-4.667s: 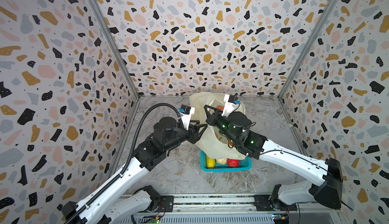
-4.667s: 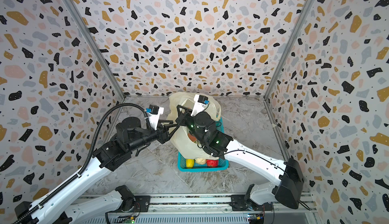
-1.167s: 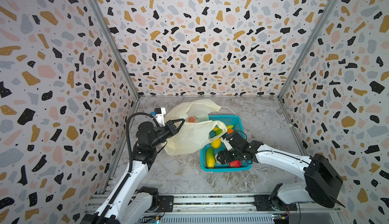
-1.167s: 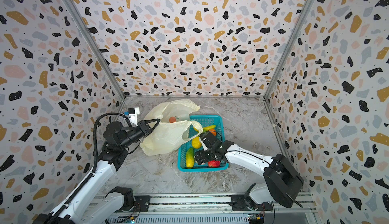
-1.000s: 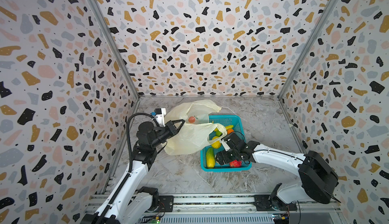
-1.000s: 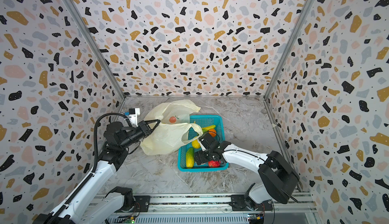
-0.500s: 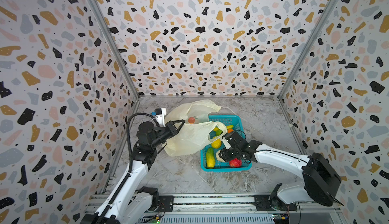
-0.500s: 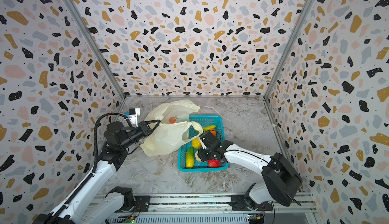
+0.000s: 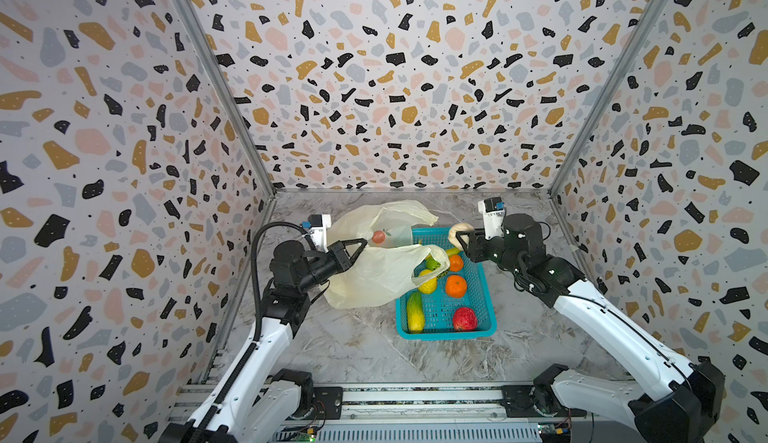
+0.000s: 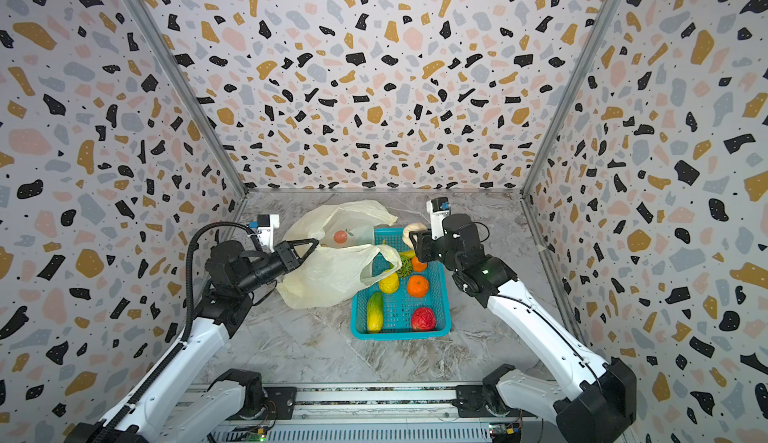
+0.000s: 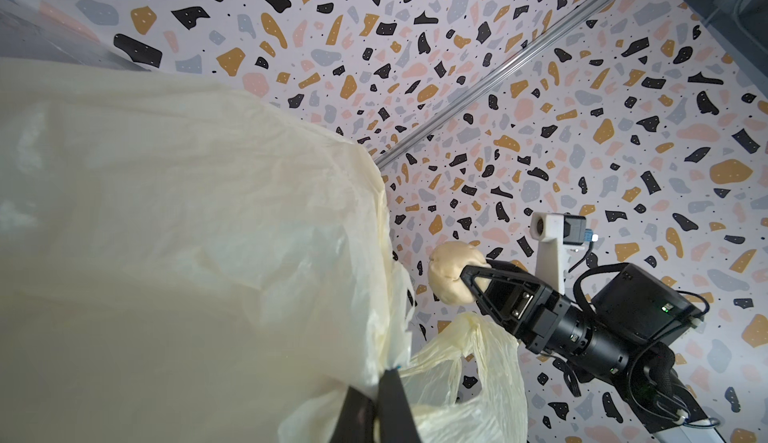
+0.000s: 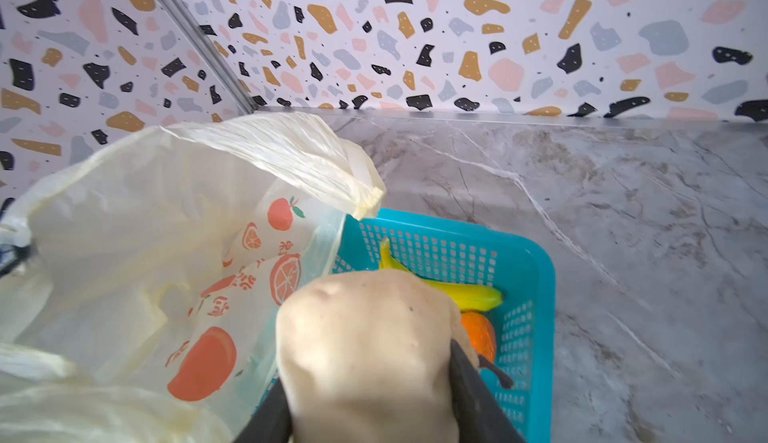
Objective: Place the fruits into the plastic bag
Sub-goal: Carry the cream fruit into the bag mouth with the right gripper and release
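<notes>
Marbled tabletop (image 9: 374, 357); left pincer (image 9: 362, 242) pressed together on plastic bag (image 9: 374, 274) rim; right pincer (image 9: 460, 237) pinches cream fruit (image 9: 456, 228) above basket (image 9: 444, 333); transfer under way, next probably carry toward nine o'clock, over bag mouth, release

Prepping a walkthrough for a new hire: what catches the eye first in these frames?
The right gripper is shut on a cream fruit, raised over the far end of the teal basket, close to the plastic bag. The left gripper pinches the bag's edge, holding that edge up. A bumpy red ball sits in the basket's near right corner.
</notes>
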{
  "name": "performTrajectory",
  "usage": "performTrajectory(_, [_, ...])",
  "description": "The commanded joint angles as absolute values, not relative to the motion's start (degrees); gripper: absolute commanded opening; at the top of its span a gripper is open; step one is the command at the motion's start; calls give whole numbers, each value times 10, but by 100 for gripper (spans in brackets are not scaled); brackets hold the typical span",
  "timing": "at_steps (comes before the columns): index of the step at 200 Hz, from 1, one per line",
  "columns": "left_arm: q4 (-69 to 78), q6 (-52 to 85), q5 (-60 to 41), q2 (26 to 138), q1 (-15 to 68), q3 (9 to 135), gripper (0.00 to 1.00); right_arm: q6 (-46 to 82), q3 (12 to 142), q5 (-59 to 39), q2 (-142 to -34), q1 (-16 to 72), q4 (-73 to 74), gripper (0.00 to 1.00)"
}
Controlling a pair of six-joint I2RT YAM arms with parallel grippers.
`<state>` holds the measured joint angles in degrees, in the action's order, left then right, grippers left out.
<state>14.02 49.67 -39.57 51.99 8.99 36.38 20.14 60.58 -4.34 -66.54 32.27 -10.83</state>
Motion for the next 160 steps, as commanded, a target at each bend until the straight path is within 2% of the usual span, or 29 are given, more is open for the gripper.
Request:
performTrajectory(1, [148, 467, -401, 503, 86, 372, 0, 185, 639, -138, -708, 335, -37, 22])
performTrajectory(28, [161, 460, -394, 493, 86, 357, 0, 165, 674, -209, -773, 391, -2, 22])
performTrajectory(59, [170, 449, -386, 484, 86, 339, 0, 146, 723, -244, -850, 451, -4, 22])
performTrajectory(125, [217, 458, -407, 482, 88, 305, 0, 183, 775, -273, -966, 480, 24, 27])
performTrajectory(150, [223, 458, -405, 487, 91, 298, 0, 201, 776, -276, -990, 481, 38, 33])
performTrajectory(154, [223, 458, -405, 488, 92, 298, 0, 203, 777, -276, -993, 481, 39, 35])
performTrajectory(160, [222, 458, -405, 489, 92, 296, 0, 205, 777, -279, -997, 480, 38, 45])
